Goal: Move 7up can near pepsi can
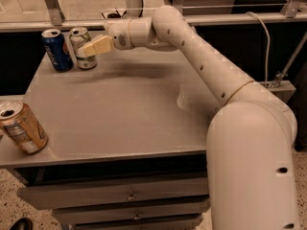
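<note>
The 7up can, white and green with a silver top, stands upright at the back left of the grey table. The pepsi can, dark blue, stands upright just to its left, almost touching it. My gripper reaches in from the right at the 7up can's height. Its beige near finger crosses in front of the can's upper part. The far finger is hidden behind the can. The gripper is open around the can, which rests on the table.
An orange-gold can stands upright at the table's front left edge. My white arm spans the table's right side. Drawers sit under the top. A metal rail and a cable run behind.
</note>
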